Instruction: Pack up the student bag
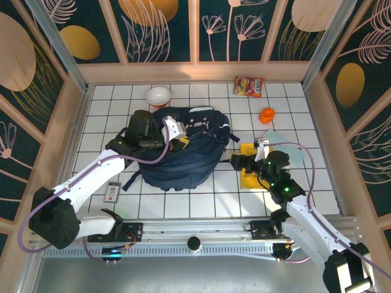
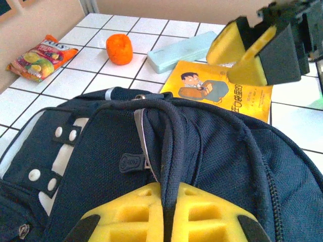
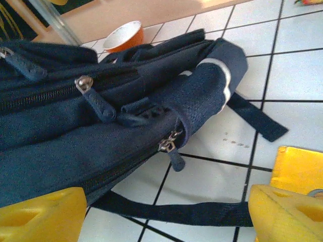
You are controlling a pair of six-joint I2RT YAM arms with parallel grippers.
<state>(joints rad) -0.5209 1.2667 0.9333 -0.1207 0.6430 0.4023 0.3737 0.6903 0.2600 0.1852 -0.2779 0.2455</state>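
Mid-table: student bag [image 1: 183,155], contents hidden (zips drawn). Clamped tight on its fabric edge: left gripper [image 2: 164,212]. Spread wide over a trailing strap: right gripper [image 3: 164,214]. Beyond, via left wrist: yellow booklet [image 2: 222,93], orange [image 2: 120,49], pale-blue case [image 2: 181,53], sweets packet [image 2: 40,57].

Right of navy backpack [image 1: 183,162], yellow book [image 1: 249,179]: middle hidden under right gripper [image 1: 235,162]. Beyond backpack, pale case [image 2: 182,51]: part behind that gripper. Left of backpack, small white item [image 1: 113,192]: too small to identify. Behind backpack, bowl [image 3: 123,35]: base hidden. Backpack cut off by left wrist view's bottom edge.
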